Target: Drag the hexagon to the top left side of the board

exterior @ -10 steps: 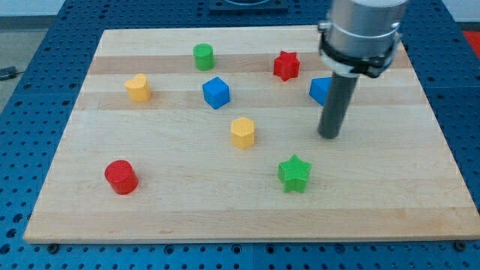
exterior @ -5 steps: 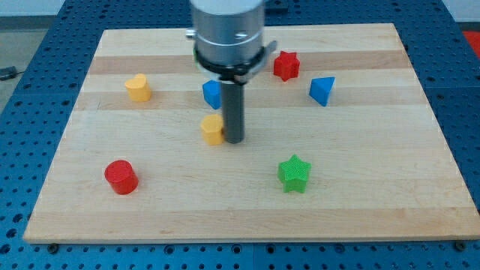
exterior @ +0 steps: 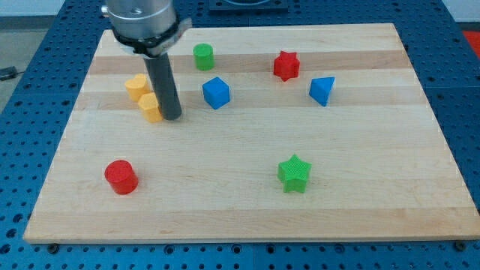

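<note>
Toward the board's (exterior: 420, 187) top-left corner, the yellow hexagon (exterior: 151, 106) stands upright, with no long axis to make out, touching a second yellow block (exterior: 136, 87) at its upper left. My tip (exterior: 172, 117), a bare rod with no pincer to open or close, presses the hexagon's right side.

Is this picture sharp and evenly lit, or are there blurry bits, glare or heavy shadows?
Camera view: lighting is soft and even, with no glare on the wooden board. Blocks such as the green star and red cylinder look crisp and cast only faint shadows. The arm's grey housing is cut off by the view's top. My tip sits against the yellow hexagon's right side.
</note>
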You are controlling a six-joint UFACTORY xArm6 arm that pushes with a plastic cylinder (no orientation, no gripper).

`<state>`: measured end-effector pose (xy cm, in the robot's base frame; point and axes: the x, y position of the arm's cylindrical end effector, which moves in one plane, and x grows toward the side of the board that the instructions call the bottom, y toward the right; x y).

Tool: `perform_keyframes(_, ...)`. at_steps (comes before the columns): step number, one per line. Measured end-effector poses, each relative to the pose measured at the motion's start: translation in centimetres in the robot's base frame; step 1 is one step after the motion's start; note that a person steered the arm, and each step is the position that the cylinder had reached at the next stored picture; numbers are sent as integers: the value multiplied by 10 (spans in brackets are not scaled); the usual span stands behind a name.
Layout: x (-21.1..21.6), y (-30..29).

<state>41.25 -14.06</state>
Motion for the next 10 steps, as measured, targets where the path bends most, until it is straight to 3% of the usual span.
perform_keyframes(2, -8, -65)
perform_keyframes(4, 31, -81)
perform_keyframes(8, -76, -105)
perform_keyframes(10, -98, -125)
